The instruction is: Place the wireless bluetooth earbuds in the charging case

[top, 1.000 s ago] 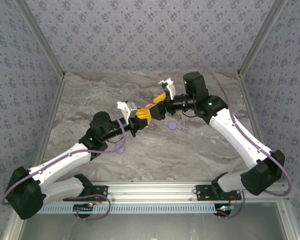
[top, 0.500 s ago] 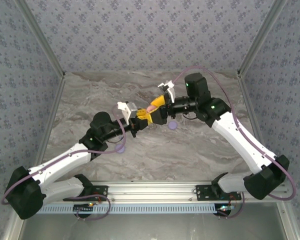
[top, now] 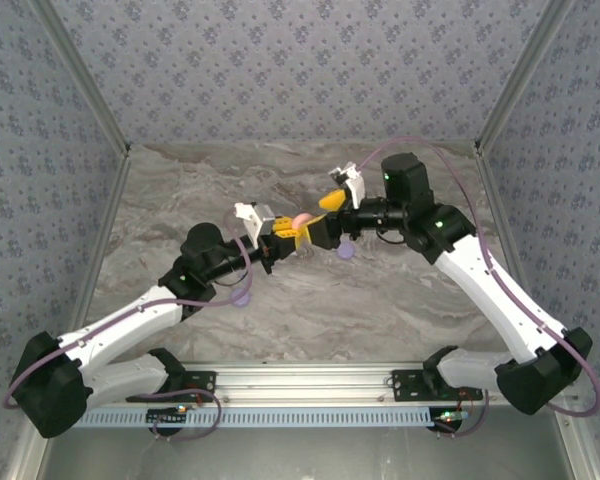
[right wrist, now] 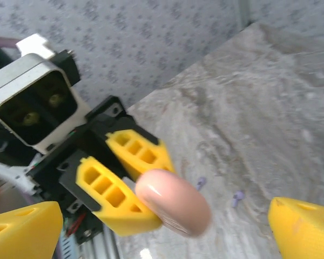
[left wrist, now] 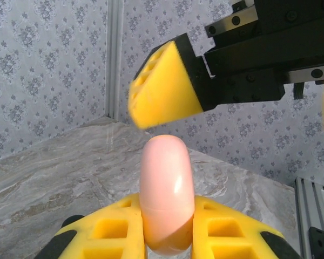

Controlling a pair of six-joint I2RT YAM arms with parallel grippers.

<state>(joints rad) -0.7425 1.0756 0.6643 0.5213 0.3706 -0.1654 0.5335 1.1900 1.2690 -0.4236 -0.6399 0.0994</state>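
Observation:
A pale pink oval charging case, closed, stands up between the yellow fingers of my left gripper, which is shut on its lower half. In the top view the case is held above mid-table by the left gripper. My right gripper faces it, open wide. Its fingers flank the case without touching it. One right finger hangs just above the case tip. Two tiny lavender earbuds lie on the marble below.
Two round lavender discs lie flat on the marble table: one under the right wrist, one beside the left forearm. Patterned walls close the back and both sides.
The right arm has swung outward to the right and its gripper has shifted slightly right of the case. The left arm has held still with the case.

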